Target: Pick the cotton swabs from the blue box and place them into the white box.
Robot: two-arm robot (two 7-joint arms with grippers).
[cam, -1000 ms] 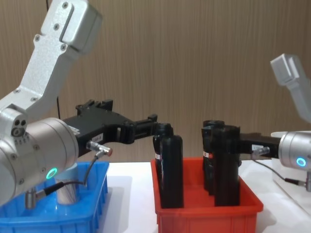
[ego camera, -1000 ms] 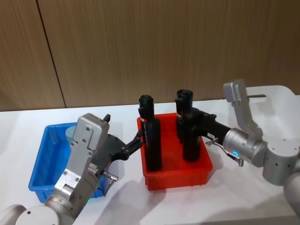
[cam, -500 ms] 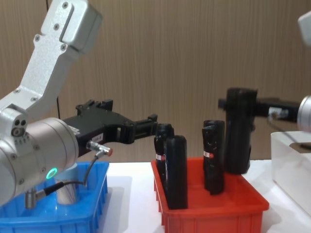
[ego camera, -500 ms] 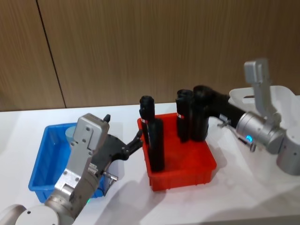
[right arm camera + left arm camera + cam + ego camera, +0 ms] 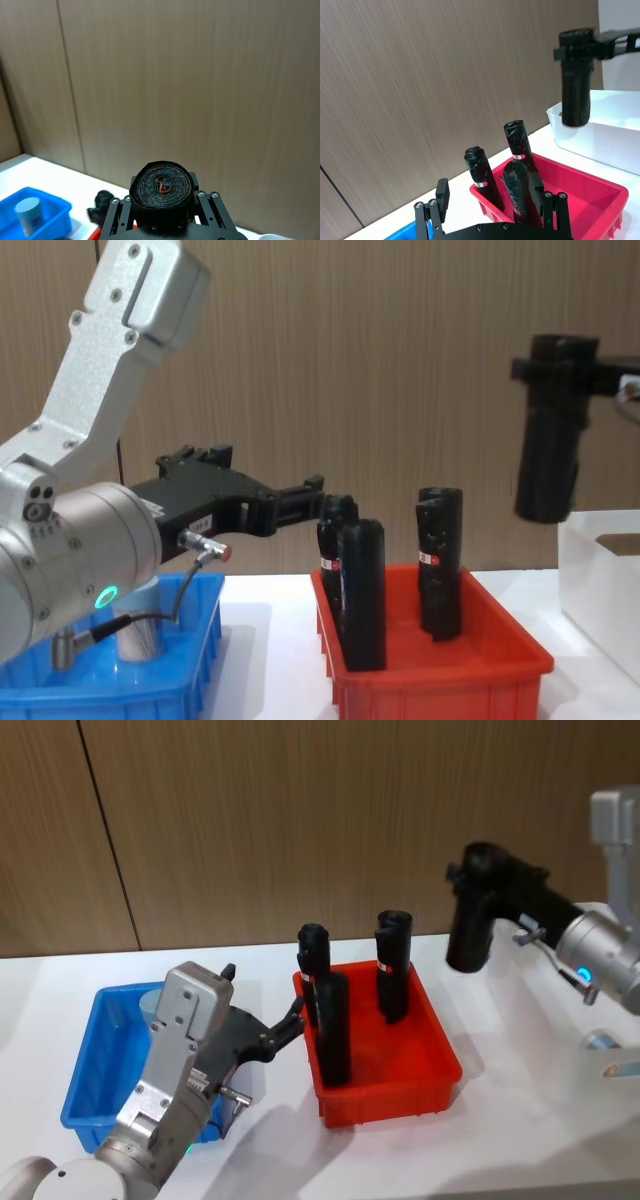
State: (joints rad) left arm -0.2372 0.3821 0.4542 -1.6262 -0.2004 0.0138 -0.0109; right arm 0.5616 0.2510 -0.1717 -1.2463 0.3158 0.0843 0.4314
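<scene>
Lifted clear of the red bin point(image 5: 440, 1070), the black bottle point(image 5: 470, 920) is hanging clamped in the right gripper point(image 5: 492, 880); it should be travelling level toward the white box point(image 5: 600, 580). The left gripper point(image 5: 290, 1025), jaws apart, is waiting beside the red bin.

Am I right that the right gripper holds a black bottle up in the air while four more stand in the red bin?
Not four: three bottles stand in the red bin, as the head view shows. The right gripper does hold a black bottle aloft.

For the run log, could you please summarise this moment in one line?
right gripper: holds black bottle above table | left gripper: open, idle by red bin | swab jar: in blue box
</scene>
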